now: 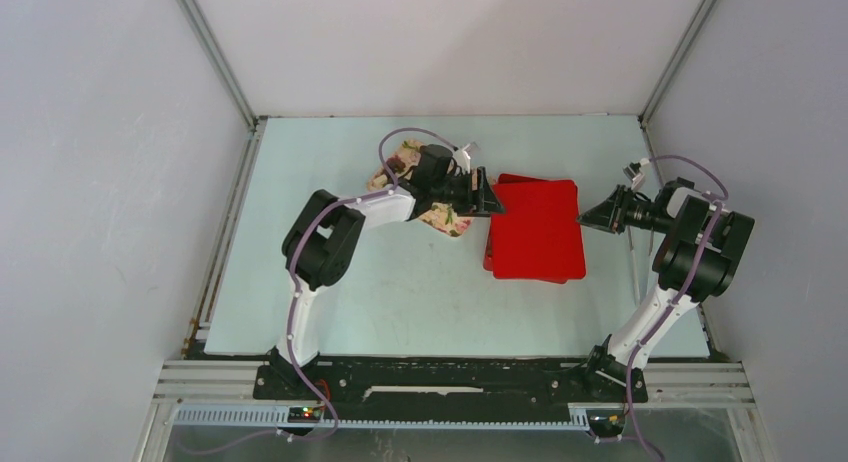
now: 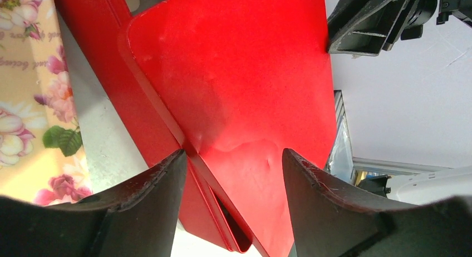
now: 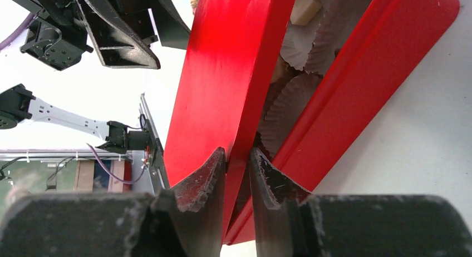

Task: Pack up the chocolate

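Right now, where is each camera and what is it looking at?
Top external: above and behind the arm bases, looking down at the table, red lid, both arms.
Left wrist: on the left arm, looking past the open left jaws at the lid and flowery tray.
Right wrist: on the right arm, looking past the right jaws pinching the lid, into the red box with paper cups.
Shared: each wrist view shows the other arm's jaws.

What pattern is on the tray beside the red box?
The tray shows pink and cream flowers, green leaves, on pale yellow; best in the left wrist view.

One red lid — one box — two pincers.
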### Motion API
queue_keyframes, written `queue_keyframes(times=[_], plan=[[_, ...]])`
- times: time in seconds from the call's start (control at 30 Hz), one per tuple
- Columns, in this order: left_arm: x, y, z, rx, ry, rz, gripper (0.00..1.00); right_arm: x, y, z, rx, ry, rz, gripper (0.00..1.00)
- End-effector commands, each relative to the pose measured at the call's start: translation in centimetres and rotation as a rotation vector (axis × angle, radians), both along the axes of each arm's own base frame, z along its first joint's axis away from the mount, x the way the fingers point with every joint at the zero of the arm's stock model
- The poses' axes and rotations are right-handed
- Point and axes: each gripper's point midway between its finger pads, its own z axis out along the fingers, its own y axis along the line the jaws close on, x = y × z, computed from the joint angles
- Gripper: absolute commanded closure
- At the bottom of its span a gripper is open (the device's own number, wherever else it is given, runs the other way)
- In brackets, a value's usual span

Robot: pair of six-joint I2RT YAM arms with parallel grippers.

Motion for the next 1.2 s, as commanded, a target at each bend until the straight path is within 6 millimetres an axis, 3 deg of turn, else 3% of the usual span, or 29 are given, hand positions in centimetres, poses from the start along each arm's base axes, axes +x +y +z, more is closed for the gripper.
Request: queue_keyframes(times=[0.0, 0.27, 0.5, 1.03, 1.17], plan=[[0.8, -1.4, 2.9, -0.076, -0.062, -0.024, 0.33, 0.7, 0.1, 0.9, -0.007, -0.039, 0.005, 0.75], [2.4, -1.7, 4.8, -0.100, -0.083, -0.010, 0.34, 1.5, 0.0, 0.2, -0.058, 0.029, -0.024, 0.71], [3.3, -2.2, 5.2, -0.104, -0.085, -0.003, 0.34, 1.8, 0.8, -0.2, -0.133, 0.050, -0.013, 0.69], [5.8, -3.0, 3.1, -0.024, -0.125, -0.005, 0.34, 2.8, 0.4, -0.6, -0.226, 0.038, -0.038, 0.63], [6.0, -2.8, 3.0, -0.010, -0.140, 0.001, 0.34, 3.0, 0.2, -1.3, -0.277, 0.045, -0.044, 0.54]])
